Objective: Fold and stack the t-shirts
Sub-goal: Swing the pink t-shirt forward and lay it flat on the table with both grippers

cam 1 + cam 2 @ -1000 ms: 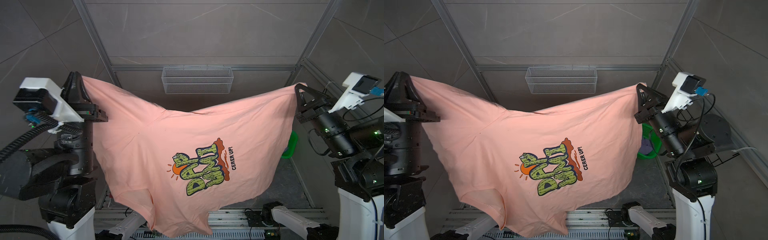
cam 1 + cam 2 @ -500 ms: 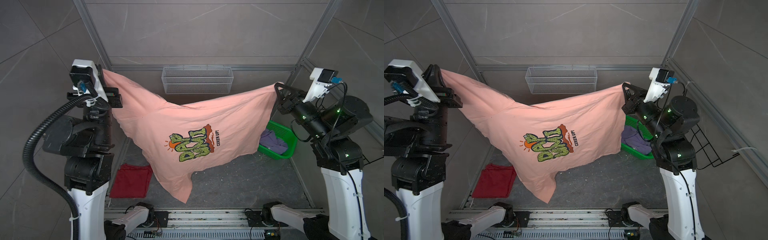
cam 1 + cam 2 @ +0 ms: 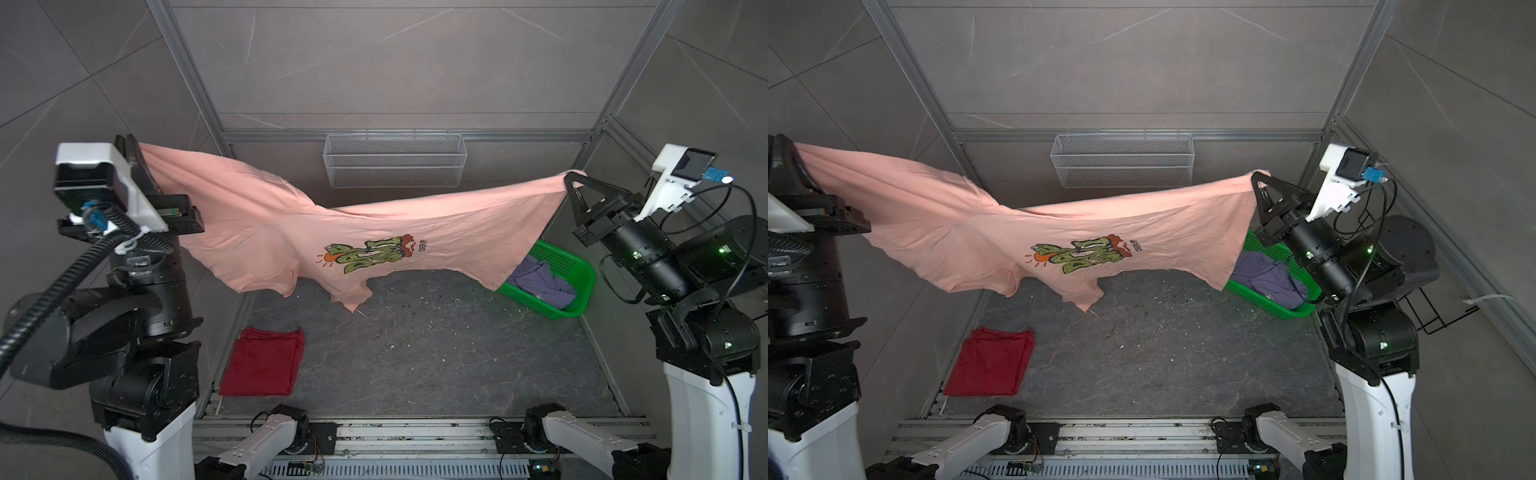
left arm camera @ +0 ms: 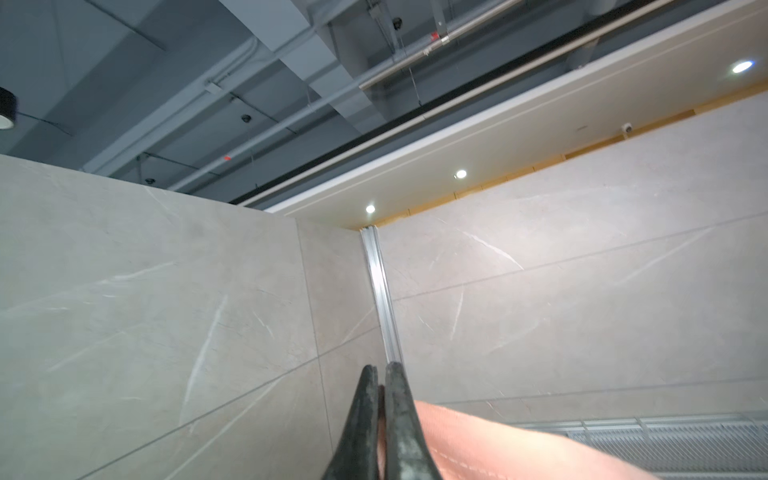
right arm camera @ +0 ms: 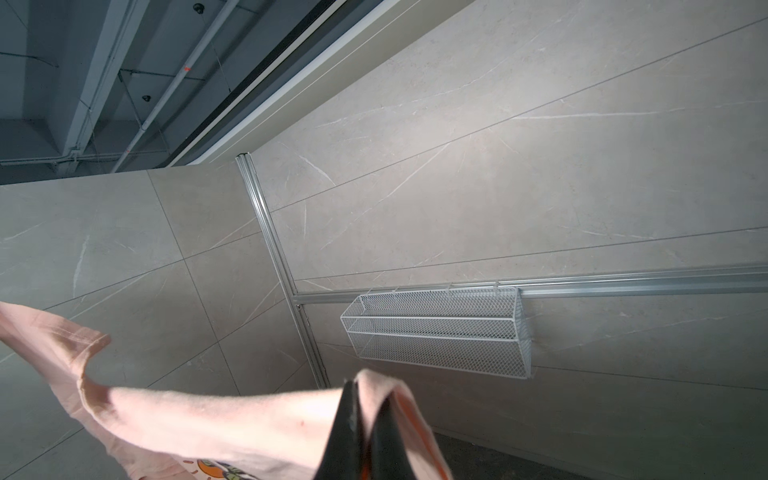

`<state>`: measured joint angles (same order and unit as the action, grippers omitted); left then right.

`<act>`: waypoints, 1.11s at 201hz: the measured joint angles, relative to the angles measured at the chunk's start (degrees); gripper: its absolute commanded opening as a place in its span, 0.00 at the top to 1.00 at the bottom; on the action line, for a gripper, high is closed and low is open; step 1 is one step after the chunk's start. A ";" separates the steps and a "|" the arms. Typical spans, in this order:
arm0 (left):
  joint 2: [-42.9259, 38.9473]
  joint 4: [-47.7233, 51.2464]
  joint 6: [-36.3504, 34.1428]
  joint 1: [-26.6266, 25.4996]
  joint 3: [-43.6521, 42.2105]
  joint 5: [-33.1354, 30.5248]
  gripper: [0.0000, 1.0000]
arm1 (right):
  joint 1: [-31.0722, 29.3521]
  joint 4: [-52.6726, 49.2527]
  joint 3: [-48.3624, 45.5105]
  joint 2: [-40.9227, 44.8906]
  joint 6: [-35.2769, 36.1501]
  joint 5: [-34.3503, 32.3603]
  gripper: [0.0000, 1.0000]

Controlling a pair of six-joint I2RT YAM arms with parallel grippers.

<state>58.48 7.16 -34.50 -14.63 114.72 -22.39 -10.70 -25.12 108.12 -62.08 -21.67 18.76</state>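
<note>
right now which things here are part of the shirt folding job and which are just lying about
Job:
- peach tee, held up in the air
- red tee, folded flat
- purple tee, crumpled in the green basket

Lying about:
- green basket itself
- wire basket on the back wall

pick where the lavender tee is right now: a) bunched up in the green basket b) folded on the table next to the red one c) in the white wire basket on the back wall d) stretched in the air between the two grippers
a: the lavender tee lies bunched inside the green basket; the peach tee is the one stretched in the air, and the dark red tee lies alone on the table.
</note>
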 measured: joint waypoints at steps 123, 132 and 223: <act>5.05 -7.02 -2.54 -0.44 -13.77 0.44 1.00 | 0.00 1.81 -16.48 -4.31 -3.21 -0.46 1.00; 6.14 -7.98 -1.68 -0.11 -17.64 0.44 1.00 | 0.00 2.49 -18.71 -6.84 -3.72 -1.14 1.00; 35.58 -8.87 22.99 13.33 -27.87 9.68 1.00 | 0.00 10.62 -24.59 -29.64 -6.21 -9.90 1.00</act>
<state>94.06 -1.72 -11.51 -1.30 86.85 -12.71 -10.70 -14.50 83.53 -91.72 -27.88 8.86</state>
